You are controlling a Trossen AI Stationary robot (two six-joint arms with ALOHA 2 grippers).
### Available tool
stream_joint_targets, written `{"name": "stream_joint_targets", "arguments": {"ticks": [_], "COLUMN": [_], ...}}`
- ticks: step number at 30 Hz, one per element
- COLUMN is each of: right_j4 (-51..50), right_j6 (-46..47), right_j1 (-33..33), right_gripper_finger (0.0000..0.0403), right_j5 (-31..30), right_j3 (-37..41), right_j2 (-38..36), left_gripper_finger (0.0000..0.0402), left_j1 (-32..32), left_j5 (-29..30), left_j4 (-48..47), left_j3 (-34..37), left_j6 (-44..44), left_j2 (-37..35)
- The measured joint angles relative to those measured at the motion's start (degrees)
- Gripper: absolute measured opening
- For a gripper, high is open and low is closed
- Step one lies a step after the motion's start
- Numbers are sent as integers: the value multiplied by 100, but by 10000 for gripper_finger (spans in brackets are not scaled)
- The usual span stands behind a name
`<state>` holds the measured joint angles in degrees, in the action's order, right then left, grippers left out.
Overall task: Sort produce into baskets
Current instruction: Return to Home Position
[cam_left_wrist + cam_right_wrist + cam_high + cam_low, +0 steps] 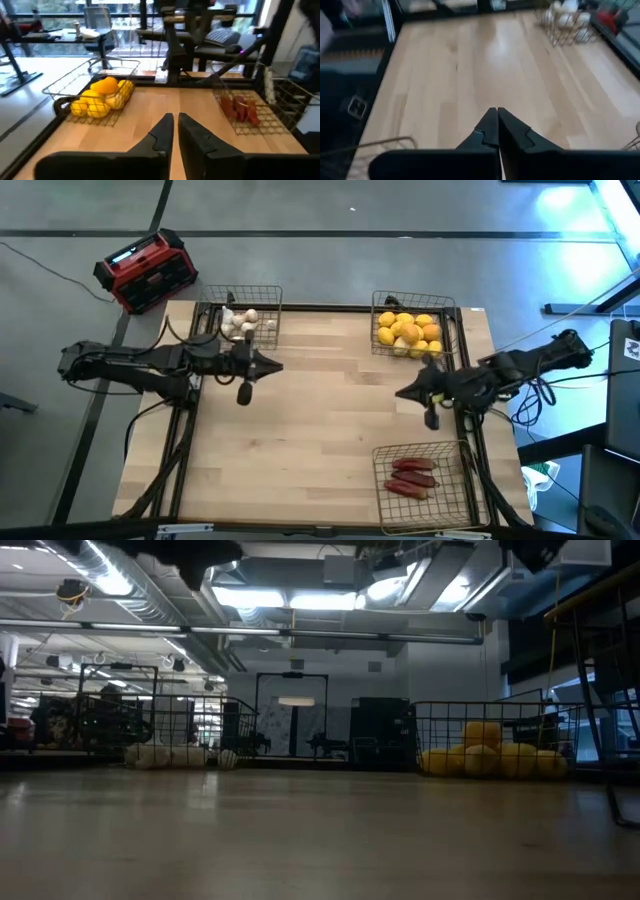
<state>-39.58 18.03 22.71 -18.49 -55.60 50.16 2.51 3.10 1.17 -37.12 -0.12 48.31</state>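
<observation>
overhead plate, with the red and black box [145, 270] as landmark. none of the produce is lying loose on the table [320, 430].

- the whitish bulbs [240, 323] are sitting in the bulb basket [277, 315], at the table corner nearest the box.
- the yellow and orange fruits [408, 332] are sitting heaped in the fruit basket [415, 295], at the next corner along the same edge, well apart from the box.
- the red peppers [413, 477] are lying in the pepper basket [450, 500], at the corner farthest from the box. their long axes are running roughly parallel to the edge joining the other two baskets.

the left gripper [275, 366] is hovering just beside the bulb basket on the side away from the box, and is pointing across the table. its fingers [162, 132] are drawn together to a thin slit with nothing between them. the right gripper [402, 393] is facing it from the side far from the box, hanging between the fruit basket and the pepper basket and nearer the fruit basket. its fingers [490, 125] are pressing together on nothing.

judgement: sorting is looking complete. each arm's coming move is probably a retreat along its own line, away from the table's middle. the wire rims beside each gripper are the relation to be watching.
</observation>
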Motion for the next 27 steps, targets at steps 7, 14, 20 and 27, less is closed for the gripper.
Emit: {"name": "stream_joint_targets", "arguments": {"ticks": [7, 14, 20, 27], "right_j4": [1700, 2765, 3243, 4086], "right_j6": [-225, -359, -497, -896], "right_j1": [-746, -1132, -1230, -1229], "right_gripper_finger": [8, 9, 9, 9], "right_j5": [532, 1106, 1255, 1256], "right_j3": [1772, 3086, 3771, 4541], "right_j2": [-1613, -2996, -3798, -4314], "left_gripper_finger": [2, 11, 8, 11], "left_j1": [311, 328, 491, 557], "left_j5": [-374, -375, 233, -181], "left_j4": [867, 1147, 965, 472], "left_j3": [894, 1242, 1247, 1250], "left_j6": [-168, 50, 268, 233], "left_j2": [-417, -832, -1133, -1200]}}
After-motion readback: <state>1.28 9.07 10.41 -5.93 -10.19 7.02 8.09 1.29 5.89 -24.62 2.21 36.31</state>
